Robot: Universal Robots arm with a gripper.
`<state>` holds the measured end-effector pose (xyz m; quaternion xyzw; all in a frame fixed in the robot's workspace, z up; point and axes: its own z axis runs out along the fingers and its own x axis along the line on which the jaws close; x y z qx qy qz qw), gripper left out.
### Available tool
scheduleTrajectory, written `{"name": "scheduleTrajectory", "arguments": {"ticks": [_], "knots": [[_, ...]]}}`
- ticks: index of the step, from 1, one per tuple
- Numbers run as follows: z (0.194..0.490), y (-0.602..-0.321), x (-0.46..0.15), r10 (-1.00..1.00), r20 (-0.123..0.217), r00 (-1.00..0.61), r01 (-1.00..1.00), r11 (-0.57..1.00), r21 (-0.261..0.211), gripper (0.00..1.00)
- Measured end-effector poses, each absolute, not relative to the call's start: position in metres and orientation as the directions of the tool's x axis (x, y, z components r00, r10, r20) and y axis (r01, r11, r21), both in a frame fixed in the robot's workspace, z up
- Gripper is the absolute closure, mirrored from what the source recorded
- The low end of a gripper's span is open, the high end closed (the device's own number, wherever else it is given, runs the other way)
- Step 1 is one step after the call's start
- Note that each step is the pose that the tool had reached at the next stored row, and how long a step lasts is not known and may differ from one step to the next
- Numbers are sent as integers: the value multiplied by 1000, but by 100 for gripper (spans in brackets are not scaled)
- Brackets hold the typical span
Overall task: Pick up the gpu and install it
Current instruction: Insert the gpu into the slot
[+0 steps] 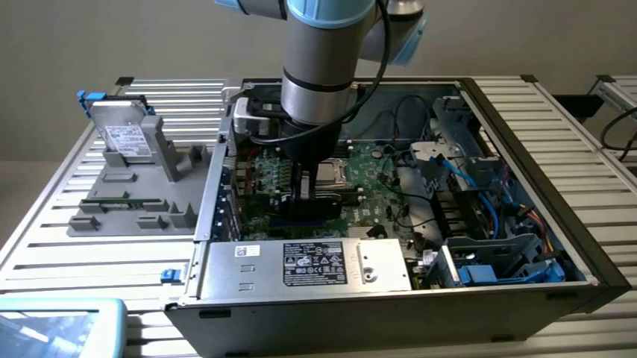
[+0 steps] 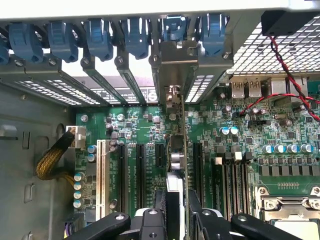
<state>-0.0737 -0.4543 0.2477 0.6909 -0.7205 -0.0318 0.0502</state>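
- The gripper [image 2: 176, 200] is down inside the open computer case [image 1: 542, 134], clamped on the gpu [image 2: 176, 150], with one finger on each face of the card.
- The gpu stands on edge among the expansion slots of the motherboard [image 2: 240, 150]. Its silver bracket [image 2: 172, 65] is up against the rear slot covers.
- Outside the case, a grey holder [image 1: 139, 201] on the bench [image 1: 40, 253] carries a hard drive [image 1: 124, 138] standing upright.

The silver-grey cylindrical metal arm [image 1: 318, 74] is wearing pale blue plastic joint caps [image 1: 239, 6] at its top. A thin black cable [image 1: 381, 52] is running down its side to a black wrist block [image 1: 298, 145]. The black gripper [image 2: 178, 202] is showing rounded link bars [image 2: 107, 226] dotted with silver screw heads [image 2: 120, 217].
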Motion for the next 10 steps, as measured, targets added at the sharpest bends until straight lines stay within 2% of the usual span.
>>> {"name": "scheduleTrajectory", "arguments": {"ticks": [10], "knots": [[248,-454,-74,-998,28,-52,-992,54,115,72]]}}
